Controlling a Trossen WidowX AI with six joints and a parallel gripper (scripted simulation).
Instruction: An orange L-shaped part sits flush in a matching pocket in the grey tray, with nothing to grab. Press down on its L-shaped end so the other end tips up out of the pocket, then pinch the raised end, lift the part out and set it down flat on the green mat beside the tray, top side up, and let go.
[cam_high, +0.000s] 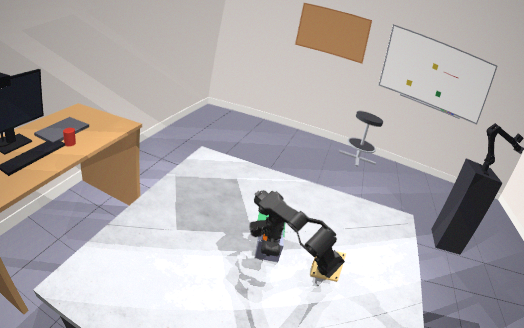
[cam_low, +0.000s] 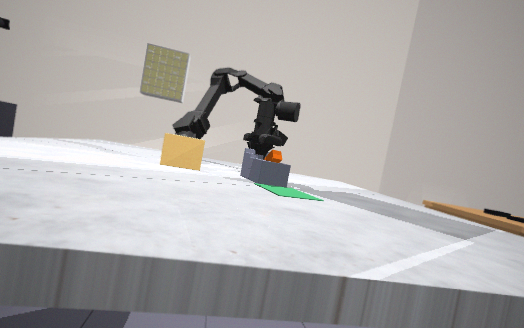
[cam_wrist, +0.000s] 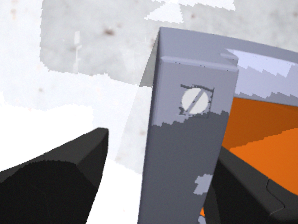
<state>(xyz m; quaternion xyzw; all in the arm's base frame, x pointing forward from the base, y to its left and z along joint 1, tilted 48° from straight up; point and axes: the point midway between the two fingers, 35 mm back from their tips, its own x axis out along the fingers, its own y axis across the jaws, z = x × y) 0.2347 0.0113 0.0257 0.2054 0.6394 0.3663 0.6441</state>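
The orange part (cam_high: 265, 238) (cam_low: 274, 156) (cam_wrist: 272, 162) is tilted in the grey tray (cam_low: 272, 173) (cam_wrist: 175, 150). In the exterior view, its end nearer the mat stands up above the tray wall. My gripper (cam_low: 258, 153) (cam_wrist: 155, 144) points down at the tray's other end and is partly open, with nothing pinched. In the wrist view its right finger reaches down inside the tray against the orange part; the left finger is outside, the tray's end wall between them. The right fingertip's contact is hidden. The green mat (cam_high: 262, 217) (cam_low: 292, 193) lies beside the tray, below the raised end.
The arm stands on a yellow base block (cam_high: 318, 272) (cam_low: 182, 151) beside the tray. A screw head (cam_wrist: 195, 101) shows on the tray's end wall. The arm covers much of the tray and mat in the top view. A desk with a red cup (cam_high: 69, 137) stands away from the table.
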